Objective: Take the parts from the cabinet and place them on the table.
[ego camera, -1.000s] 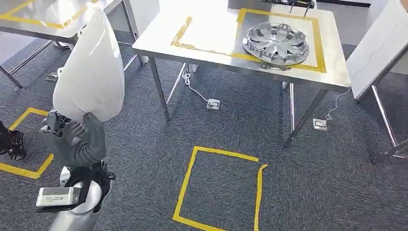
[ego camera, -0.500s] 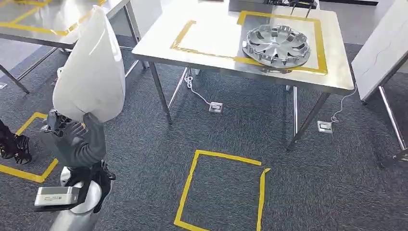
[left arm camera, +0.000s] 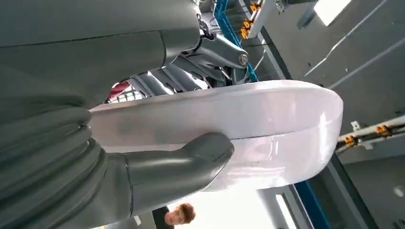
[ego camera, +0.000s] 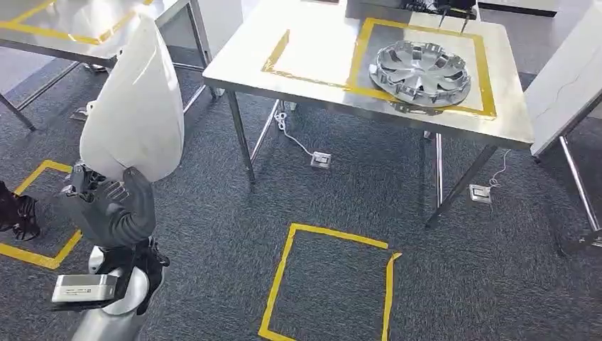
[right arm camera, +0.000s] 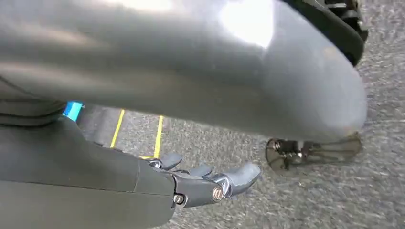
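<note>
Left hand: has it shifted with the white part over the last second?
No. The left hand holds the white part at the same spot above its wrist camera; only the view drifted against the table.

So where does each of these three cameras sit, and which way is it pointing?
Head view: high on the robot, looking down at carpet and a table bearing a wheel cover; the left robot hand holds a white part.
Left wrist view: behind the left robot hand, looking up past the white part at the ceiling.
Right wrist view: behind the hanging right robot hand, facing the carpet.
Shared: head and left wrist views both show the white part.
</note>
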`<action>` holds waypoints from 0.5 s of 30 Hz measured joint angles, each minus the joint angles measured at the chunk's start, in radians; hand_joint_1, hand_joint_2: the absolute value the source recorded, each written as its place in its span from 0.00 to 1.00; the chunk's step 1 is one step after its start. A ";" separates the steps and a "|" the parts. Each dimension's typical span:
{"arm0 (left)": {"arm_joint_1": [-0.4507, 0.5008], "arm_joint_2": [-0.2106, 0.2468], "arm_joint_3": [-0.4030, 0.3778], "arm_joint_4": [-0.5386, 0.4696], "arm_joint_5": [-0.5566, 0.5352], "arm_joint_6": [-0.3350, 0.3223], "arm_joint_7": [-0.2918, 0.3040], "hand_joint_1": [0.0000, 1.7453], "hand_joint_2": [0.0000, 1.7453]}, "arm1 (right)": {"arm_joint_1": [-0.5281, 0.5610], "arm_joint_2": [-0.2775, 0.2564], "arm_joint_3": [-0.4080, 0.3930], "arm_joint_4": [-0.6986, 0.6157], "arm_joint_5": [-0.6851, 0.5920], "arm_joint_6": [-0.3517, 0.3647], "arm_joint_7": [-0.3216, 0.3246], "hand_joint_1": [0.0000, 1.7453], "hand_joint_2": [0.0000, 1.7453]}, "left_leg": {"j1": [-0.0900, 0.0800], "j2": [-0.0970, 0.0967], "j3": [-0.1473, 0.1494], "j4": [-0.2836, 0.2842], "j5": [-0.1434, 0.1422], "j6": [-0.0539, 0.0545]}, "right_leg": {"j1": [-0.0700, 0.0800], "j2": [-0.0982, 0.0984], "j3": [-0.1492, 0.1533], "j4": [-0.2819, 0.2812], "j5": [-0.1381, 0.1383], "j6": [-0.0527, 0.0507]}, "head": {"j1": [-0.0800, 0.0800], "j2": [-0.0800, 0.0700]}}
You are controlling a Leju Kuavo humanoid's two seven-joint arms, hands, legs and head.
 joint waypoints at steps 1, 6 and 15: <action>-0.001 0.000 0.000 0.000 0.000 0.000 -0.001 1.00 1.00 | -0.001 0.000 0.000 0.000 0.000 0.000 0.000 0.00 0.00 | 0.000 0.000 0.002 0.000 -0.002 0.005 | 0.001 0.000 -0.037 0.066 -0.032 0.001 | 0.003 0.000; 0.000 0.000 -0.001 0.005 0.006 0.000 -0.002 1.00 1.00 | 0.003 0.000 -0.002 0.000 -0.003 -0.002 0.001 0.00 0.00 | -0.016 -0.006 0.016 0.000 -0.017 0.016 | 0.011 0.002 -0.167 0.225 -0.026 -0.013 | 0.004 0.000; -0.005 0.002 -0.003 0.006 0.009 0.003 -0.003 1.00 1.00 | 0.004 -0.002 -0.008 0.000 -0.003 0.002 -0.004 0.00 0.00 | -0.025 -0.006 0.031 0.025 -0.058 -0.021 | 0.019 0.002 -0.039 -0.048 0.079 -0.062 | 0.000 0.000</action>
